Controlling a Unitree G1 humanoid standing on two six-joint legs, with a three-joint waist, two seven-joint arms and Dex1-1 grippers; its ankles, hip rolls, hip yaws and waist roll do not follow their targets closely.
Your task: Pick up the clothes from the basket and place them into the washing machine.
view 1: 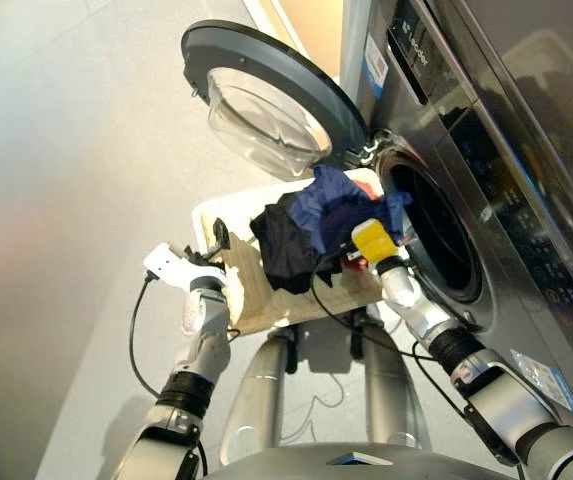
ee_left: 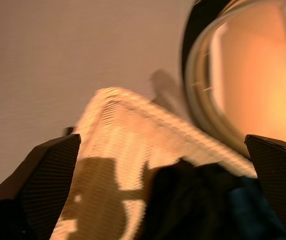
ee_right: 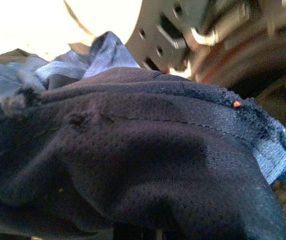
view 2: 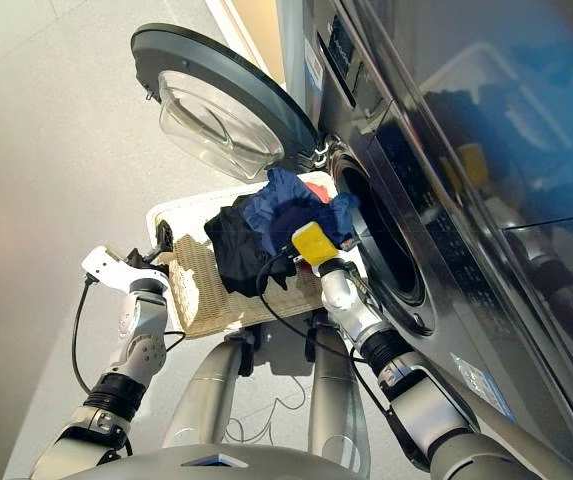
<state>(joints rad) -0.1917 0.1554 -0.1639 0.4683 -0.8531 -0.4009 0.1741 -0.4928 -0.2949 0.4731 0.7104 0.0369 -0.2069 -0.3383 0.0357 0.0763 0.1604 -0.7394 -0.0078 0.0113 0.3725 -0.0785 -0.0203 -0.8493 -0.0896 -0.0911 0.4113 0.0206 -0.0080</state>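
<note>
Left gripper [view 1: 216, 236] at the left edge of the basket [view 1: 266, 300], fingers [ee_left: 48, 175] spread wide in the left wrist view with nothing between them, pointing over the ribbed floor toward the dark clothes and the glass door [view 1: 266, 120]. Only in that wrist view: bare woven floor right in front of the fingers, shadow falling across it. Heaped at the middle and right end of the basket, three garments in the head views: one black garment [view 1: 286, 250], one navy blue garment [view 1: 336, 205] draped on top and reaching toward the porthole [view 1: 436, 235], one sliver of coral red garment [view 1: 354, 262] just under the right wrist. Right gripper [view 1: 351, 240] buried in the heap at the basket's right edge; its fingers hidden by cloth in every view, so cannot tell how they stand. Only in the right wrist view: navy mesh weave filling the frame, lighter blue hem, door hinge behind. One washing machine [view 1: 506, 160], door swung fully open.
</note>
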